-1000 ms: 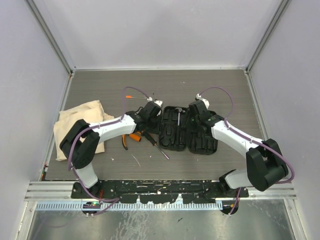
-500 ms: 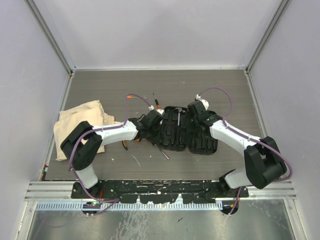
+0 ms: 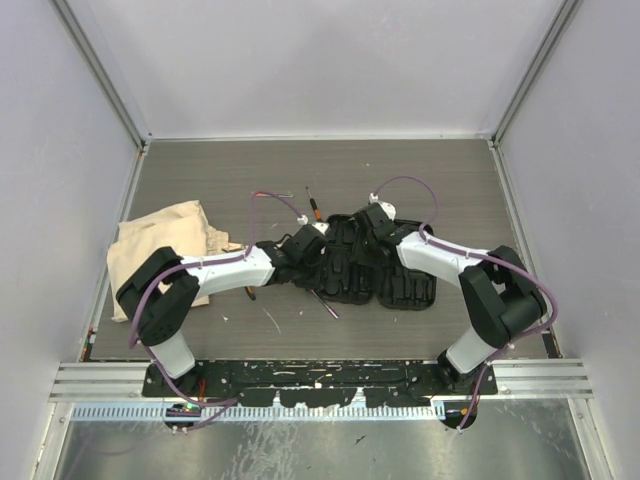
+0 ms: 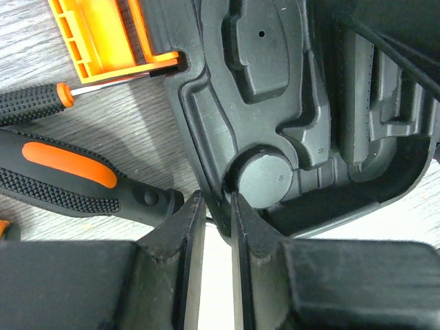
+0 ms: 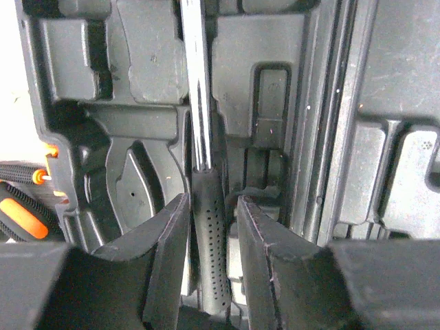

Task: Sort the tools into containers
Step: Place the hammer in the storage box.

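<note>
Tool case [image 4: 289, 103] matt black moulded plastic; hammer [image 5: 196, 103] shaft glossy steel, grip dimpled rubber; table [image 3: 450, 170] wood-grain.

grey wood-grain table [image 3: 450, 180]: open tool case [image 3: 385, 270], cloth bag [image 3: 160, 245], screwdrivers [image 4: 62, 175].

Grey wood-grain table [image 3: 450, 180]

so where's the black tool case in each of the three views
Top external: the black tool case lies open at table centre, between the two wrists.
Left wrist: its rounded corner and moulded slots fill the upper right, with the left gripper astride its rim.
Right wrist: its moulded interior fills almost the whole frame, behind the right gripper.
Shared landmark: the orange latch on the case's left edge, at the left edge of the right wrist view.
</note>
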